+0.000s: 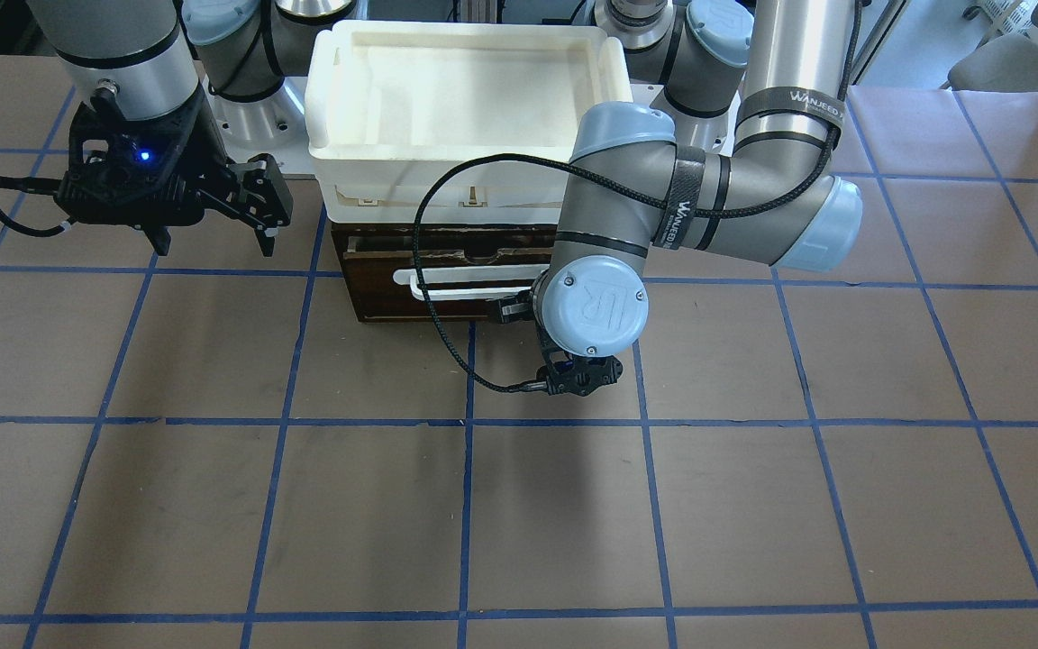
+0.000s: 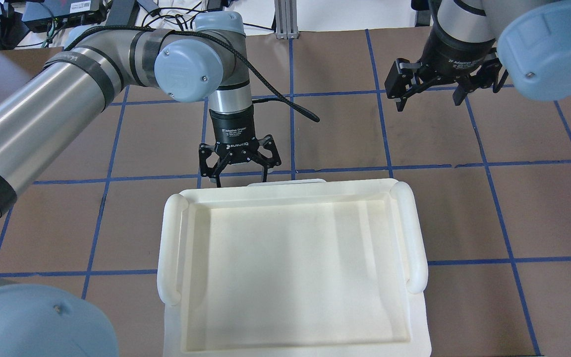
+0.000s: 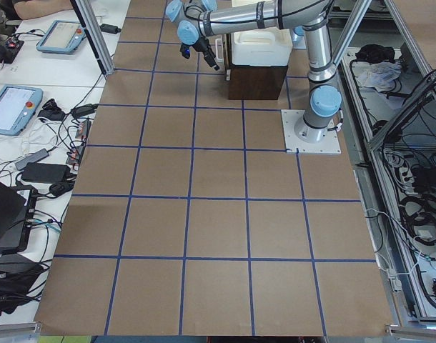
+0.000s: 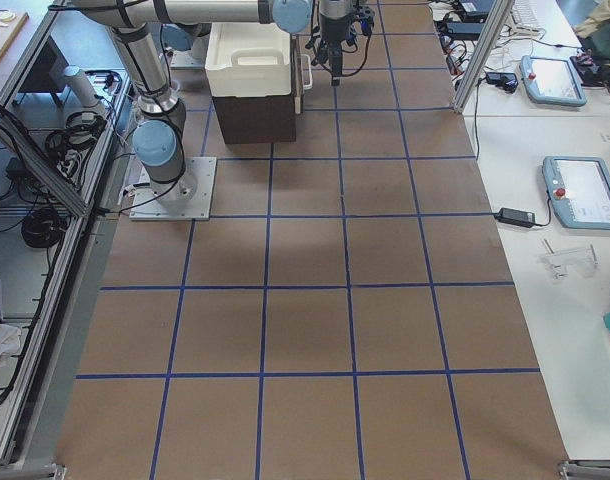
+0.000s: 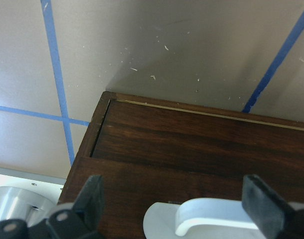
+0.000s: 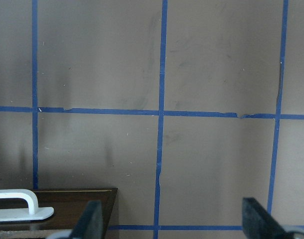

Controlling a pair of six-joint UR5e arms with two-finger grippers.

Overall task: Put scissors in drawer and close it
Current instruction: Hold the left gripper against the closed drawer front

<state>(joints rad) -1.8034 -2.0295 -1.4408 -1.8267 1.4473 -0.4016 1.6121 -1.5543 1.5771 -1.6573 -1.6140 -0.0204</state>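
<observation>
The dark-brown drawer with its white bar handle sits under a white tray. A thin strip of its pale interior shows, so it looks slightly open. The scissors are out of view in every frame. My left gripper is open at the drawer front. In the left wrist view its fingers stand on either side of the handle's end, not touching it, with the drawer's wood behind. My right gripper is open and empty, hanging above the table beside the drawer; it also shows in the overhead view.
A white plastic tray rests on top of the drawer cabinet and hides it from overhead. The brown table with blue grid tape stretches in front. The right wrist view shows the handle at its lower left.
</observation>
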